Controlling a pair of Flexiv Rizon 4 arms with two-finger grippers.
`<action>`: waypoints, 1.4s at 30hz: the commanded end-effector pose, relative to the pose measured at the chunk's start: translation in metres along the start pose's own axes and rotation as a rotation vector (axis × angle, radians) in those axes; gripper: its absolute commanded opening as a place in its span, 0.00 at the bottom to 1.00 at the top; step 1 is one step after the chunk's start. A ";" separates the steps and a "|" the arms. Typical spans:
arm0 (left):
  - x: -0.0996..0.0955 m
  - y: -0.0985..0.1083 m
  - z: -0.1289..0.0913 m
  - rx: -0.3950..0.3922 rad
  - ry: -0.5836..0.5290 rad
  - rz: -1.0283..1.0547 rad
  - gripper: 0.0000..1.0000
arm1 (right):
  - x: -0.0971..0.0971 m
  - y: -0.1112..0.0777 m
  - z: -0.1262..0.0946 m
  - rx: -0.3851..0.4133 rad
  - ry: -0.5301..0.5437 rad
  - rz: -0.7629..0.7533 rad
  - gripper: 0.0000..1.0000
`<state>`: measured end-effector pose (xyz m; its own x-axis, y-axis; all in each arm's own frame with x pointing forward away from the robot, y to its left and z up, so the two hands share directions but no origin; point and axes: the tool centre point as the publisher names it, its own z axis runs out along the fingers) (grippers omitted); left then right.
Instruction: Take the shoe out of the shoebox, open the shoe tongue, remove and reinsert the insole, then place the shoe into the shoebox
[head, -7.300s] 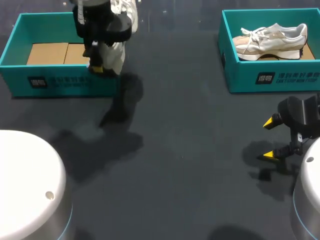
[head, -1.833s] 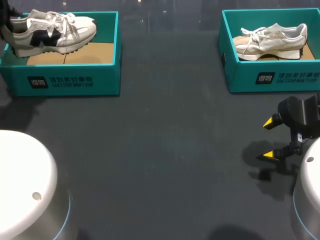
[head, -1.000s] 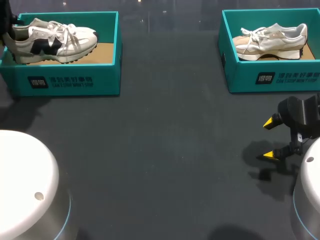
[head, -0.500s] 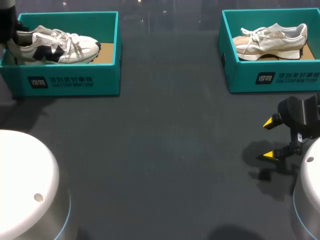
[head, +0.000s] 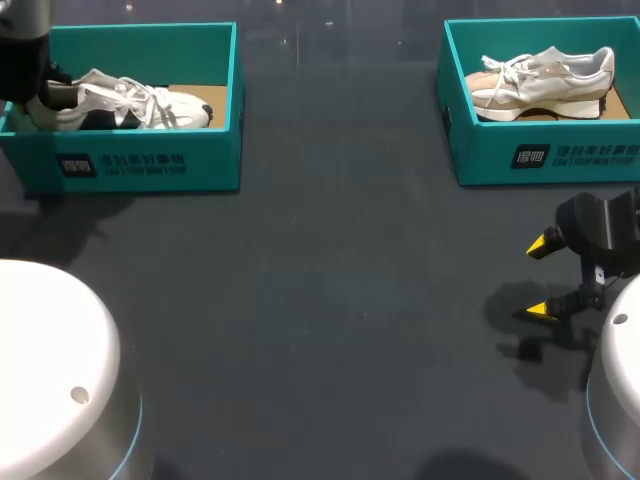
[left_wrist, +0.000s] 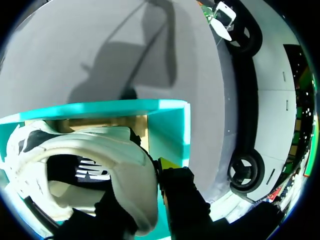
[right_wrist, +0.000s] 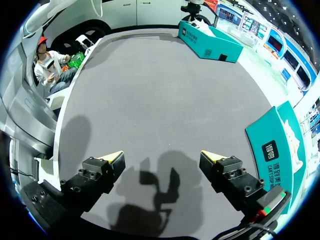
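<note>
pinching shoe (head: 125, 103) heel, left claw (left_wrist: 150, 172), in shoebox (head: 140, 165)

The head camera sits high behind the robot and looks down on the whole dark grey worktop (head: 330, 300), taking in the left teal cardboard shoebox (head: 140, 165) and the right teal cardboard shoebox (head: 545, 155). The left wrist camera is close over the heel of the white and black sneaker (left_wrist: 100, 165) in the left box. The right wrist camera is low over the worktop beside the right box, facing across to the far left box, which all three views share.
</note>
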<state>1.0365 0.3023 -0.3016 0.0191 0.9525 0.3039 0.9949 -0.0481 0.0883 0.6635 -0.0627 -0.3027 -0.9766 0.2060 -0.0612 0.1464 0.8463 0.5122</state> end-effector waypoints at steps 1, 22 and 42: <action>0.000 -0.005 0.004 0.005 -0.008 0.006 0.00 | 0.002 0.000 -0.001 0.002 -0.003 0.000 1.00; -0.017 -0.013 0.028 0.042 -0.012 0.026 0.00 | 0.002 0.000 -0.001 0.002 -0.003 0.000 1.00; -0.027 -0.002 0.053 0.110 -0.022 0.018 0.00 | 0.002 0.000 -0.001 0.002 -0.003 0.000 1.00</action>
<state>1.0339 0.2920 -0.3573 0.0362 0.9576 0.2857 0.9993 -0.0342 -0.0120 0.6635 -0.0627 -0.3027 -0.9766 0.2060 -0.0612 0.1464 0.8463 0.5122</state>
